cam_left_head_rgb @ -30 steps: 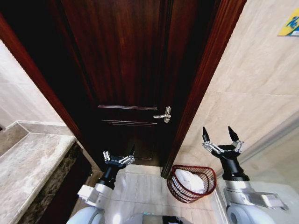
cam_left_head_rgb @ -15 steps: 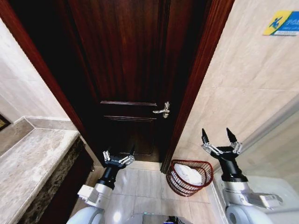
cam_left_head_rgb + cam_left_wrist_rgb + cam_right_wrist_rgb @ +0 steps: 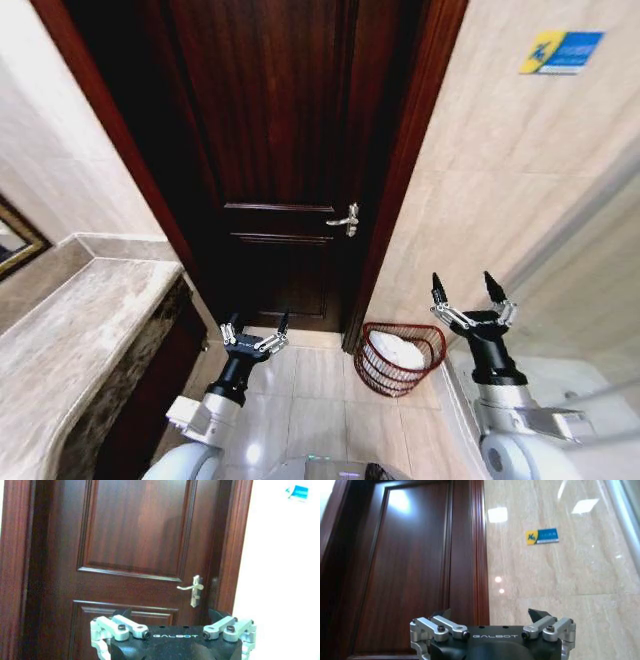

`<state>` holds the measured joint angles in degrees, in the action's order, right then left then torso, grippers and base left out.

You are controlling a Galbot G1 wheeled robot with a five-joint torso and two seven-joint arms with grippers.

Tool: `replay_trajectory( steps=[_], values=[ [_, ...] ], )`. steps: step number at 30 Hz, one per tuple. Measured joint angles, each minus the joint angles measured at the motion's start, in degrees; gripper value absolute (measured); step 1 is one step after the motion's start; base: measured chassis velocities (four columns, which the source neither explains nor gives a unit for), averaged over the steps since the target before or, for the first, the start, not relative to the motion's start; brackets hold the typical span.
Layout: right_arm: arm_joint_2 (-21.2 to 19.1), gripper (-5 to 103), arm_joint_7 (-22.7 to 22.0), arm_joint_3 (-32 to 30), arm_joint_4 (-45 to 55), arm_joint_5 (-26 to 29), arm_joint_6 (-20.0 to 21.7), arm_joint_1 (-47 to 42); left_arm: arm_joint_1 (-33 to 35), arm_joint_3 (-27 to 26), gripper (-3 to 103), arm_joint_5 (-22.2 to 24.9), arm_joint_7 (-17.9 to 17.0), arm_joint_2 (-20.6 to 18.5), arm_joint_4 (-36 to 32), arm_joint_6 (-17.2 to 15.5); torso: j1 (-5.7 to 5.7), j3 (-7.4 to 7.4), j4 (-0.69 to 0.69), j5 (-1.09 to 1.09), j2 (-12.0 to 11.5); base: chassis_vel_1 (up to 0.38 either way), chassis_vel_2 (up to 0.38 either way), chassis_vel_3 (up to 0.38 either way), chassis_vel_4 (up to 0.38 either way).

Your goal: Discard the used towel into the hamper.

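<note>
Hamper (image 3: 402,358) stood on the tiled floor (image 3: 320,400) at the foot of the door frame (image 3: 400,180), in the corner where the frame met the beige tiled wall (image 3: 500,200); its dark red-brown wire rings showed an openwork side, and the white towel (image 3: 404,353) lay inside it, bunched below the rim. The dark wooden door (image 3: 280,150) was closed, its silver lever handle (image 3: 345,220) pointing away from the frame. A blue and yellow sign (image 3: 561,51) was fixed high on the wall, and it also appeared in the right wrist view (image 3: 542,536).

The left gripper (image 3: 255,332) was held low in front of the door, fingers spread wide with nothing between them, well apart from the hamper and to its left. In the left wrist view the same gripper (image 3: 172,617) faced the door panel, with the handle (image 3: 192,589) just above it. The right gripper (image 3: 468,289) was raised to the right of the hamper and higher than its rim, jaws likewise wide and empty; the right wrist view showed it (image 3: 490,615) pointed at the frame edge and the wall. A marble counter (image 3: 70,340) ran along the left side
</note>
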<state>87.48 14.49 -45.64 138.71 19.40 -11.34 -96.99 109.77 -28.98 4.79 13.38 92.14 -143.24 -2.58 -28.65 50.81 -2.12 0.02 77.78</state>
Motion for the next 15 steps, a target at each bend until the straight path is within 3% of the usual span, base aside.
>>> replay_trajectory(
  steps=[15],
  values=[
    [-0.5, 100, 0.1, -0.7, -0.8, 0.2, -0.5, 0.5, 0.0, 0.0, 100, 0.0, 0.0, 0.0, 0.0, 0.0, -0.14, 0.05, 0.00, -0.01, -0.1, 0.018, -0.021, -0.021, 0.022]
  ],
)
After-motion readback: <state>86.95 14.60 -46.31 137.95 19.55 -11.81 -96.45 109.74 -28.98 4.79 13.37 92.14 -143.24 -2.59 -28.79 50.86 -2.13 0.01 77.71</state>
